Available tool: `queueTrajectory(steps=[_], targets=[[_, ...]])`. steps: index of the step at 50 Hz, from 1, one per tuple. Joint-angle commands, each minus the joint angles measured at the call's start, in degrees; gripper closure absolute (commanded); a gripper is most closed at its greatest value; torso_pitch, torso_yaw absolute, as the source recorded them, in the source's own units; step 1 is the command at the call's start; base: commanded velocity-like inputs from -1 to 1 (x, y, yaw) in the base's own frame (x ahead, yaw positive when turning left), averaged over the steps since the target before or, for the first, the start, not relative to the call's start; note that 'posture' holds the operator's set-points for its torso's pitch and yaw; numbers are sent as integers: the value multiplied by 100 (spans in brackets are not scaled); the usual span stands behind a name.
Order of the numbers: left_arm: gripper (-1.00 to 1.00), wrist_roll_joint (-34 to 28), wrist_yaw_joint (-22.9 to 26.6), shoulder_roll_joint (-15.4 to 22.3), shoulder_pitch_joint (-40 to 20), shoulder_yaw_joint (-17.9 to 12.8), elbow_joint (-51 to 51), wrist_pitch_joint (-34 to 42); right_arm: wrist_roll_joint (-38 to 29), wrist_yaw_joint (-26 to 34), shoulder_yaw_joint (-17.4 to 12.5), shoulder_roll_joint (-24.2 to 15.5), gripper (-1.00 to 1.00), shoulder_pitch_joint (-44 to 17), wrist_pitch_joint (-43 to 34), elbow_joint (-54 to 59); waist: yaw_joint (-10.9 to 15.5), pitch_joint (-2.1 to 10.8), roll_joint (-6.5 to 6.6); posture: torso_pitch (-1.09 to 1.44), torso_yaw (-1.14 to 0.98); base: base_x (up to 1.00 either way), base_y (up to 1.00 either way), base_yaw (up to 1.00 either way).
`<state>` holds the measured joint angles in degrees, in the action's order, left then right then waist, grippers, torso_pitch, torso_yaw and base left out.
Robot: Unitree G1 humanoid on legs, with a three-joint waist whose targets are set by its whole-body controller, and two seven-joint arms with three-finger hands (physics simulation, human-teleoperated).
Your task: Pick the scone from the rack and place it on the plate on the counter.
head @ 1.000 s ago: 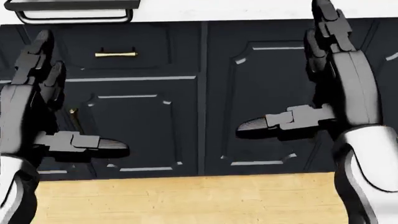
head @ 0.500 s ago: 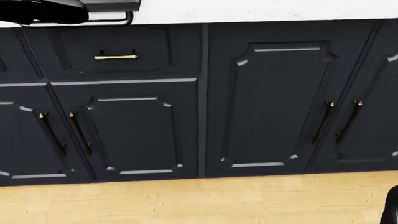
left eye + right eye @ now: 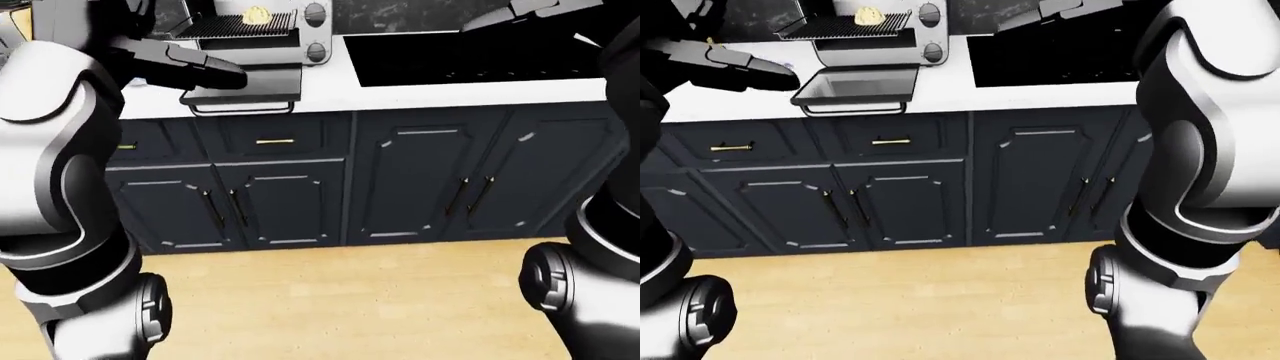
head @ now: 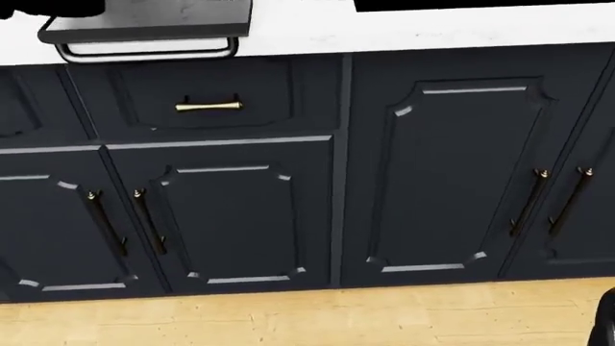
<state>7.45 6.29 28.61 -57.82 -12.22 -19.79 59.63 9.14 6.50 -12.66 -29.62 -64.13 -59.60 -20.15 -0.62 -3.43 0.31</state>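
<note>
Left-eye view: the scone (image 3: pixel 256 14) is seen on the rack (image 3: pixel 232 26) of a toaster oven (image 3: pixel 262 34) at top left, its door (image 3: pixel 246 85) dropped open over the white counter (image 3: pixel 400 91) edge.
Left hand (image 3: pixel 200 71): held raised just left of the open door, fingers extended and gripping nothing.
Right hand (image 3: pixel 515 13): shown at top right above the black cooktop (image 3: pixel 470 56); whether it is released or clenched cannot be told.
Right-eye view: the scone is shown clear of both hands; a bare strip of counter is revealed left of the oven.
Head view: dark cabinet doors (image 4: pixel 452 173), a brass drawer pull (image 4: pixel 208 107) and the door's handle bar are shown; part of the left hand appears at top left, but no scone.
Open room: wood floor (image 3: pixel 910 300) lies bare between the robot's arms and the cabinets.
</note>
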Motion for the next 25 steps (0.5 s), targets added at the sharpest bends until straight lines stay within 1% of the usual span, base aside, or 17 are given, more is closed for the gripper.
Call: queueTrajectory(steps=[1,2,4,5,6,7,9,12,14,16,18,19,20,21,22,23,25], targets=[[-100,-89,-78,100,-190,-113,-50,-200,50,-18,-22,-39,-100,-165,181,-92,35,98,-91,0,0,20,68,0],[-100,-87,-71,96,-176,-107,-43,-213,48,-17,-7,-58,-100,-174,198,-72,32,121,-71,0,0,20,67,0],[-100,-89,-94,83,-152,-122,-61,-214,61,-31,-12,-58,-100,-177,217,-52,19,162,96,0,0,19,68,0],[-100,-86,-95,76,-132,-112,-95,-199,64,-36,-3,-61,-100,-164,213,-66,-1,194,252,0,0,20,68,0],[-100,-78,-93,78,-136,-120,-111,-181,76,-42,-11,-66,-100,-178,183,-90,-17,263,520,0,0,19,67,0],[-100,-78,-86,90,-134,-119,-112,-174,87,-47,-10,-67,-100,-188,159,-109,26,240,460,0,0,19,67,0],[-100,-73,-84,107,-163,-126,-118,-155,98,-56,5,-71,-100,-198,131,-138,24,89,438,0,0,20,68,0],[-100,-71,-78,114,-158,-118,-126,-162,112,-57,9,-65,-100,-182,123,-167,46,88,227,0,0,20,68,0],[-100,-75,-85,88,-133,-107,-133,-175,113,-51,18,-67,-100,-183,122,-176,57,16,112,0,0,20,68,0],[-100,-77,-82,94,-141,-109,-149,-158,135,-40,-12,-72,-100,-202,102,-205,72,52,3,0,0,26,65,0],[-100,-79,-84,98,-136,-119,-160,-149,141,-28,-9,-101,-100,-191,86,-233,52,2,-106,0,0,38,57,0],[-100,-78,-77,101,-134,-115,-169,-144,147,-26,-11,-105,-100,-192,76,-242,47,41,-198,0,0,38,59,0],[-100,-79,-77,101,-138,-113,-177,-140,151,-31,-10,-103,-100,-201,65,-248,33,154,-390,0,0,38,58,0],[-100,-75,-86,92,-143,-126,-179,-135,154,-30,0,-105,-100,-215,64,-250,-29,26,-183,0,0,39,58,0],[-100,-76,-85,90,-135,-116,-185,-138,147,-21,18,-114,-100,-216,72,-245,37,48,-299,0,0,38,58,0],[-100,-79,-93,84,-132,-120,-182,-147,154,-26,-4,-107,-100,-225,70,-238,18,139,-322,0,0,38,57,0],[-100,-79,-104,80,-91,-139,-213,-145,145,-27,11,-107,-100,-205,83,-243,26,185,-336,0,0,39,57,0]])
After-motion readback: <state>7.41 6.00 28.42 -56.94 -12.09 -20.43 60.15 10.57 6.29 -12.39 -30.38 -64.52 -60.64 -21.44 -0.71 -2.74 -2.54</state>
